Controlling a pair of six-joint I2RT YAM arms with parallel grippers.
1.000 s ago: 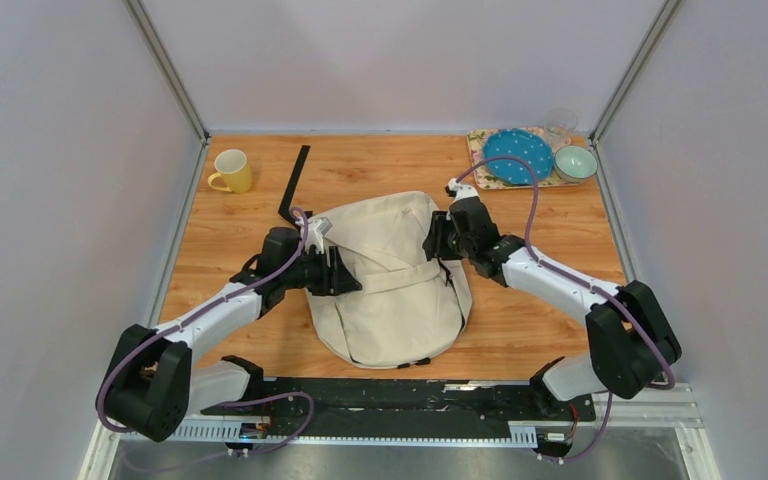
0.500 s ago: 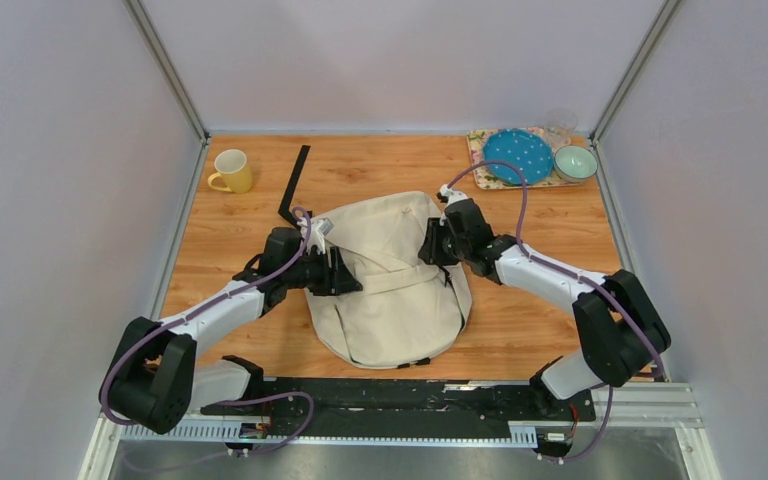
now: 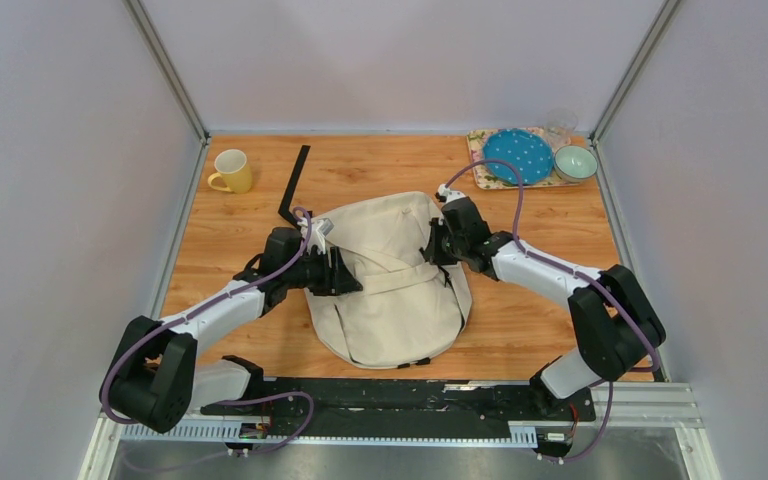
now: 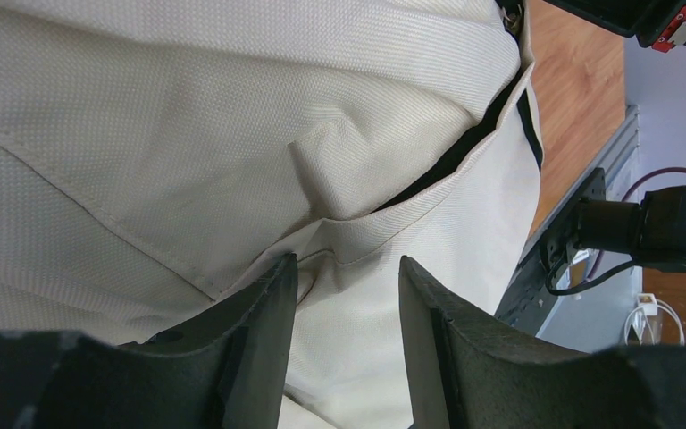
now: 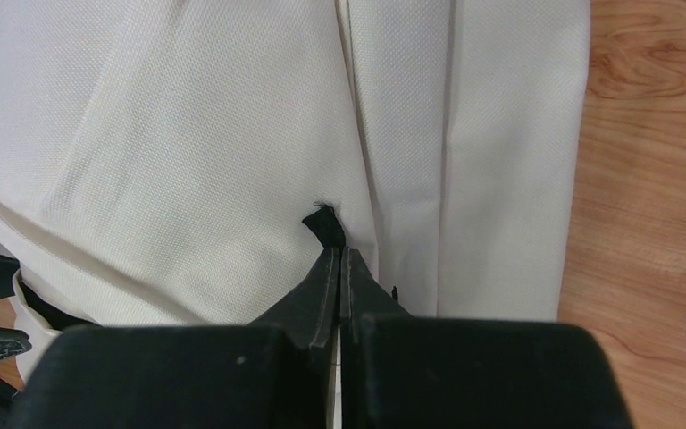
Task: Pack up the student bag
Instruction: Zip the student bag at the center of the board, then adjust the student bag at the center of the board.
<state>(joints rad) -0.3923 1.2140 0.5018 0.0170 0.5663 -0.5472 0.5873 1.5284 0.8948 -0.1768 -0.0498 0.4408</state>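
Note:
The student bag (image 3: 395, 280), a large cream backpack, lies in the middle of the wooden table. My left gripper (image 3: 345, 275) is at its left side, open. In the left wrist view this gripper (image 4: 348, 261) presses against the bag's cream fabric (image 4: 232, 134), with a fold near one fingertip and a dark pocket opening beyond. My right gripper (image 3: 438, 243) is at the bag's upper right side. In the right wrist view the right gripper (image 5: 339, 250) is shut on a small black zipper pull (image 5: 324, 225) that sticks out past its tips, over the bag's cloth (image 5: 188, 134).
A yellow mug (image 3: 232, 171) and a thin black strip (image 3: 295, 183) sit at the back left. At the back right a tray (image 3: 480, 170) carries a blue dotted plate (image 3: 517, 153), a pale bowl (image 3: 575, 162) and a clear glass (image 3: 561, 124). Walls enclose the table.
My right gripper has moved slightly left against the bag and closed on the black zipper pull. The left arm and the bag have stayed where they were.

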